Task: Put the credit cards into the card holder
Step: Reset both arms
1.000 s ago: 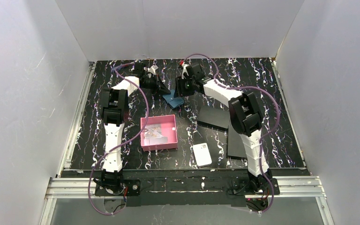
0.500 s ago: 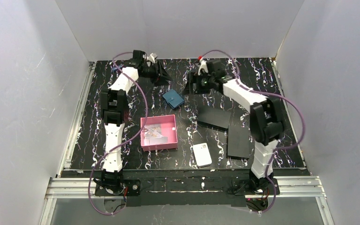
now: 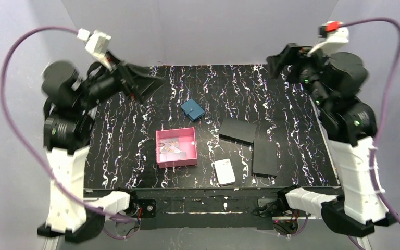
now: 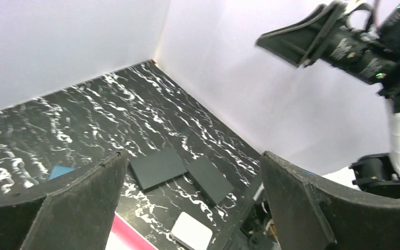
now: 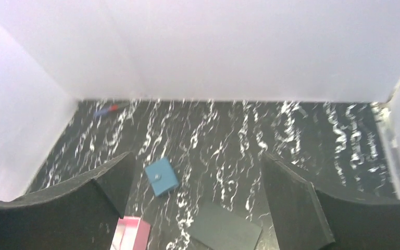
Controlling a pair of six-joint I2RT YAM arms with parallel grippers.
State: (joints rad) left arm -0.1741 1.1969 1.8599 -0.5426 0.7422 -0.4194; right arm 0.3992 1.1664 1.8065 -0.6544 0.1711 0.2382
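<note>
The card holder (image 3: 192,109), a small teal-blue wallet, lies folded shut on the marbled table (image 3: 291,120) at the far middle, with nothing touching it. It also shows in the right wrist view as the card holder (image 5: 161,177), and as a blue sliver of card holder (image 4: 60,171) beside my left finger. Pale credit cards (image 3: 172,147) lie inside the pink tray (image 3: 159,156). My left gripper (image 3: 147,83) hangs high at the far left, open and empty. My right gripper (image 3: 278,60) hangs high at the far right, also open and empty.
Two flat black rectangles (image 3: 238,130) (image 3: 265,156) lie right of the tray. A white rounded block (image 3: 224,172) sits near the front edge. White walls enclose the table on three sides. A small red and blue pen (image 5: 107,110) lies at the far left corner.
Both arms have lifted away from the card holder and swung outward and up to the sides. Both grippers have opened. The card holder stays on the table, shut.
</note>
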